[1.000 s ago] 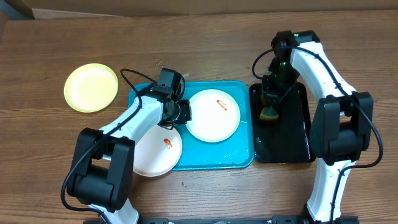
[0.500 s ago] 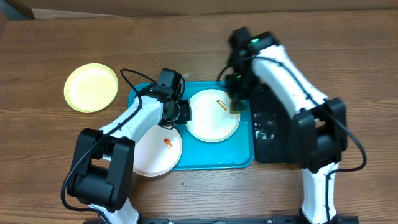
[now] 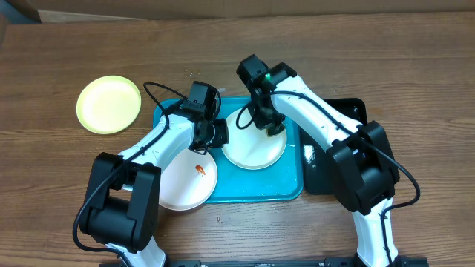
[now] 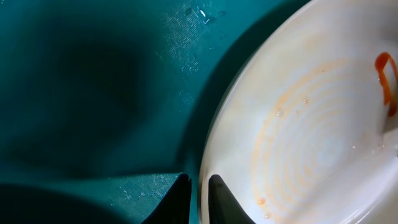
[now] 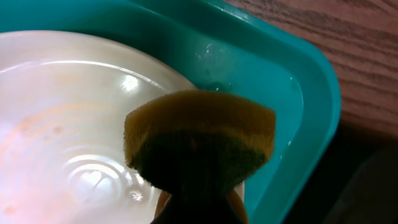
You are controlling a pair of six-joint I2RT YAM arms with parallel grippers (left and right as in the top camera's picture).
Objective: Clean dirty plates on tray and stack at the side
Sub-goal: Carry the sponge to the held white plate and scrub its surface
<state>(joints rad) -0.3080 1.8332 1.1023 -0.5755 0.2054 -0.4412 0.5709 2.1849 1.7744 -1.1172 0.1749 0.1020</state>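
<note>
A white plate [image 3: 249, 148] lies in the middle of the turquoise tray [image 3: 274, 185]. My left gripper [image 3: 216, 134] is shut on its left rim; in the left wrist view the rim passes between the two dark fingers [image 4: 179, 200], and a red smear [image 4: 385, 81] shows on the white plate [image 4: 311, 130]. My right gripper [image 3: 269, 127] is shut on a yellow-green sponge [image 5: 199, 140], held over the plate's far right part. A second white plate [image 3: 185, 182] with a red smear [image 3: 200, 170] overhangs the tray's left front corner. The pale yellow-green plate [image 3: 109, 104] lies on the table at the left.
A smaller black tray [image 3: 341, 170] sits right of the turquoise tray, with wet patches on it. Brown wooden table [image 3: 415, 74] surrounds both trays. Water drops glisten on the tray floor [image 4: 186, 25].
My right arm has swung left from the black tray, carrying the sponge over the middle white plate. The left arm and the plates have not moved.
</note>
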